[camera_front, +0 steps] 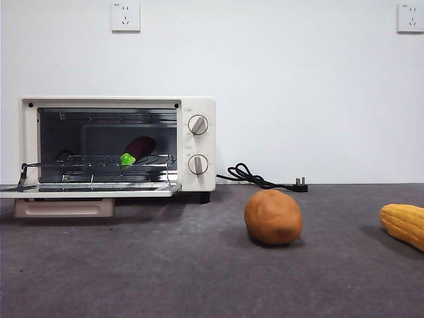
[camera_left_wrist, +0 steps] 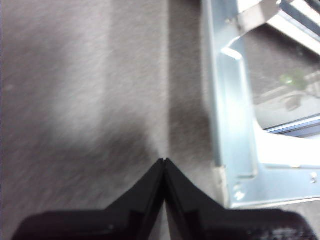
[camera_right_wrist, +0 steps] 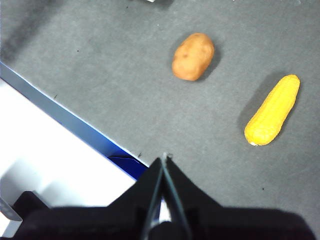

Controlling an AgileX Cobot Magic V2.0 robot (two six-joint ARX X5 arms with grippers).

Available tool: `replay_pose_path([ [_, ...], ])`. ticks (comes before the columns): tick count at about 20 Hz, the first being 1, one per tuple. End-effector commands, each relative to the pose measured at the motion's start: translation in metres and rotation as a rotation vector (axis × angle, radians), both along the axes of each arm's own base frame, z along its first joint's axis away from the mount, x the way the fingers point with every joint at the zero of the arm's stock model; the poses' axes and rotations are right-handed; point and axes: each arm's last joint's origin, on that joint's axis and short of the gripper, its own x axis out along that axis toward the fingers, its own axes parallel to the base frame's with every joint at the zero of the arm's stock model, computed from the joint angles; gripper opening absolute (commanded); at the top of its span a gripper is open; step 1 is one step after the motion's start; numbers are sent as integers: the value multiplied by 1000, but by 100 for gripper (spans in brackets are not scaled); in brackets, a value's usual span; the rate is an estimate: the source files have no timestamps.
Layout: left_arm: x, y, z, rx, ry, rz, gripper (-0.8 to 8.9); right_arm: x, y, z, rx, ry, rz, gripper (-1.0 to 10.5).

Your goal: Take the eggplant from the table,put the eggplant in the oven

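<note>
The dark purple eggplant (camera_front: 137,150) with its green stem end lies on the wire rack inside the cream-white oven (camera_front: 196,110), whose glass door (camera_front: 86,190) hangs open and flat. No gripper shows in the front view. My left gripper (camera_left_wrist: 164,161) is shut and empty, hovering over the dark grey table (camera_left_wrist: 85,90) beside the open oven door (camera_left_wrist: 235,125). My right gripper (camera_right_wrist: 164,157) is also shut and empty, high above the table (camera_right_wrist: 125,75).
A round brown potato (camera_front: 273,216) (camera_right_wrist: 193,56) sits mid-table. A yellow corn cob (camera_front: 404,224) (camera_right_wrist: 273,110) lies at the right edge. The oven's black cord and plug (camera_front: 265,179) trail behind the potato. A table edge (camera_right_wrist: 65,120) shows in the right wrist view.
</note>
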Motion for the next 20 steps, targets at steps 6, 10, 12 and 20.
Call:
replay_pose_path([
  [6,12,-1,1,-81,-114,-46,-7,-1,-1,-3,-5,33,-44,-10],
  [10,15,-3,5,-170,-164,-97,-8,-1,-2,-3,-17,23,-57,-10],
  [12,17,-3,8,-208,-180,-117,-8,-1,-2,-3,-20,20,-60,-10],
  [20,30,1,27,-264,-247,-148,-7,-1,-2,-3,-20,20,-60,-10],
])
